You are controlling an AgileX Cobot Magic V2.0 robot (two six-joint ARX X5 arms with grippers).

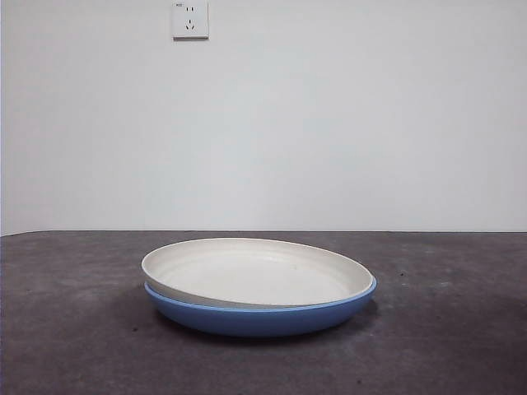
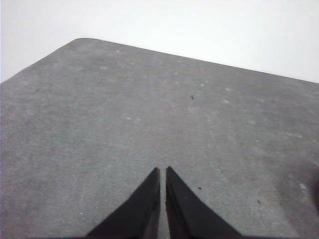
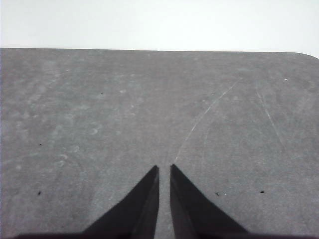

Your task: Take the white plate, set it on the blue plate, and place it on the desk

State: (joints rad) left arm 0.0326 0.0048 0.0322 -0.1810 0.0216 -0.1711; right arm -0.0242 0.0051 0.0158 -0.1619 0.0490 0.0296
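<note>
The white plate (image 1: pixel 255 271) rests inside the blue plate (image 1: pixel 263 317), slightly tilted, its left rim raised above the blue rim. Both stand on the dark grey desk (image 1: pixel 66 329) in the middle of the front view. No arm shows in the front view. My left gripper (image 2: pixel 163 170) is shut and empty over bare desk (image 2: pixel 99 109). My right gripper (image 3: pixel 164 168) is shut and empty over bare desk (image 3: pixel 99 109). Neither plate shows in either wrist view.
A white wall with a power socket (image 1: pixel 190 20) stands behind the desk. The desk's far edge and a rounded corner (image 2: pixel 82 41) show in the left wrist view, another corner (image 3: pixel 304 54) in the right wrist view.
</note>
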